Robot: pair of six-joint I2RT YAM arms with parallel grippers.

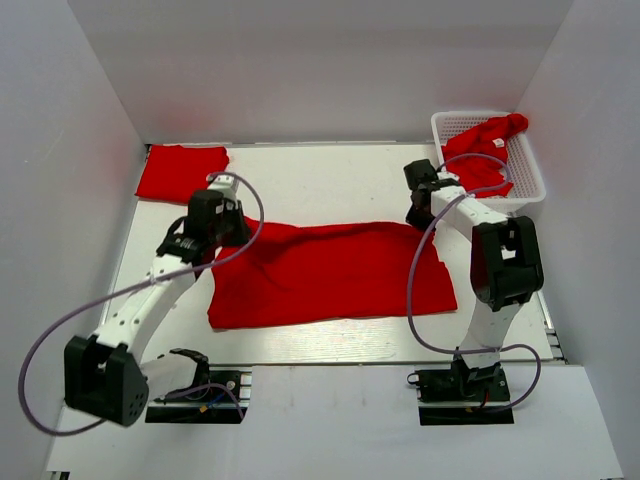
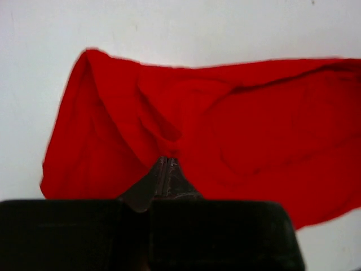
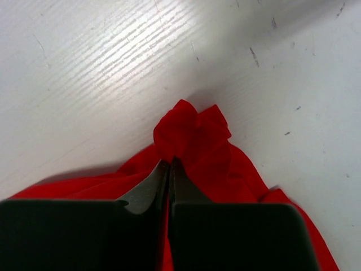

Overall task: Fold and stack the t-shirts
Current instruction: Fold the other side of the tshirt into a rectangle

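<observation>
Three red t-shirts in view, spread t-shirt (image 1: 330, 275) flat on mid bench (image 1: 330, 180), left fingers (image 2: 149, 186) pressed together pinching its far left corner, right fingers (image 3: 148, 192) pinching its bunched far right corner, folded t-shirt (image 1: 180, 172) at far left, crumpled t-shirt (image 1: 480, 150) in white basket (image 1: 532, 170) far right.

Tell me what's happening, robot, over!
Left gripper, right gripper shut on spread shirt, far edge. Folded shirt back left. Third shirt in basket. Nothing blocking.

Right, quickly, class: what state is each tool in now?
Left tool: closed, pinching the spread t-shirt.
Right tool: closed, pinching a bunched edge of the same t-shirt.
</observation>
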